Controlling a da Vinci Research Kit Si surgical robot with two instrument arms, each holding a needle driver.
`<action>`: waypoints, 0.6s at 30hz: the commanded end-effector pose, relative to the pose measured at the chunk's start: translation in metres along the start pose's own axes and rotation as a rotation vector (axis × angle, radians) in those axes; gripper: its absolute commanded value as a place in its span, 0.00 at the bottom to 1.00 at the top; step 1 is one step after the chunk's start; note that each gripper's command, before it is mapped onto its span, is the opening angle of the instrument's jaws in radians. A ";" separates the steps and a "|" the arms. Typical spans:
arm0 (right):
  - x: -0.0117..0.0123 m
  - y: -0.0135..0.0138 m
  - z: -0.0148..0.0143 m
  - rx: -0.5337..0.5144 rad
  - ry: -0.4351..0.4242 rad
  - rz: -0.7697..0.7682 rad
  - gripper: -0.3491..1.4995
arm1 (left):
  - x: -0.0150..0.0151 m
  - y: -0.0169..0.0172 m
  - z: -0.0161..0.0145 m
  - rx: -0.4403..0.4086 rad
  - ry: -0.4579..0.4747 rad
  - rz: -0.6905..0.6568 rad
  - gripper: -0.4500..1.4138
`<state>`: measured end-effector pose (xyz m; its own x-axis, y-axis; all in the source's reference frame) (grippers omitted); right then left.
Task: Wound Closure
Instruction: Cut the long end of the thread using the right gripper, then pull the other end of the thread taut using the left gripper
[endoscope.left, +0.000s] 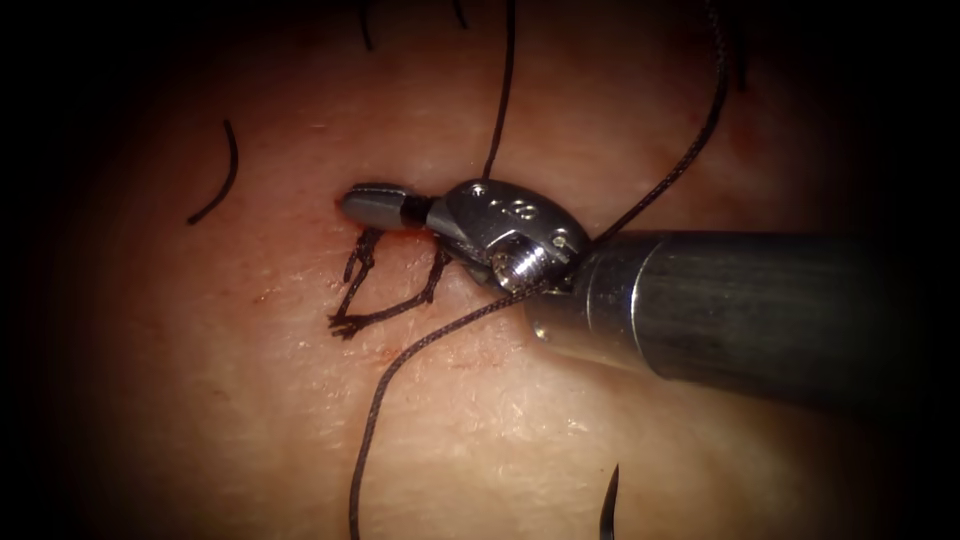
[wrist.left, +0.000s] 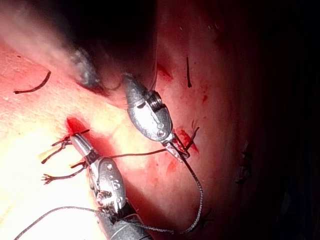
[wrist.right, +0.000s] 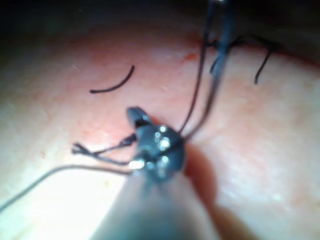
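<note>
R pincer (endoscope.left: 372, 206) lies pressed together on the tissue (endoscope.left: 200, 400) at the knot's cut ends (endoscope.left: 350, 322), holding nothing I can see. L pincer (wrist.left: 176, 150) pinches the thread (wrist.left: 200, 200). Needle (endoscope.left: 609, 505): prob. just its tip, free of tissue, lower right of the knot.

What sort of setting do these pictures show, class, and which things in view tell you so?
Most likely a surgical-robot suturing practice bench: the right gripper on a long shaft, shut over a knotted stitch, dark thread trailing across pale tissue, and a cut end of thread.
</note>
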<state>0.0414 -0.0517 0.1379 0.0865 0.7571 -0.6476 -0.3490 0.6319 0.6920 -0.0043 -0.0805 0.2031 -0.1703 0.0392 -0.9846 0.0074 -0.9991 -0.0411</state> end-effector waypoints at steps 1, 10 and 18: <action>-0.0004 0.0002 0.0006 0.001 0.002 -0.018 0.00 | -0.0005 0.0001 0.0003 -0.003 0.002 0.000 0.00; 0.0003 0.0000 -0.0033 -0.039 0.047 -0.077 0.91 | -0.0013 0.0001 -0.0048 0.022 -0.044 0.006 0.00; -0.0004 -0.0009 -0.0106 0.008 0.032 -0.110 0.93 | -0.0029 0.0016 -0.0123 0.054 -0.100 0.016 0.00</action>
<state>0.0315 -0.0539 0.1335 0.0933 0.6730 -0.7337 -0.3303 0.7162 0.6148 0.0099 -0.0820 0.2031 -0.2730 0.0236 -0.9617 -0.0488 -0.9988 -0.0106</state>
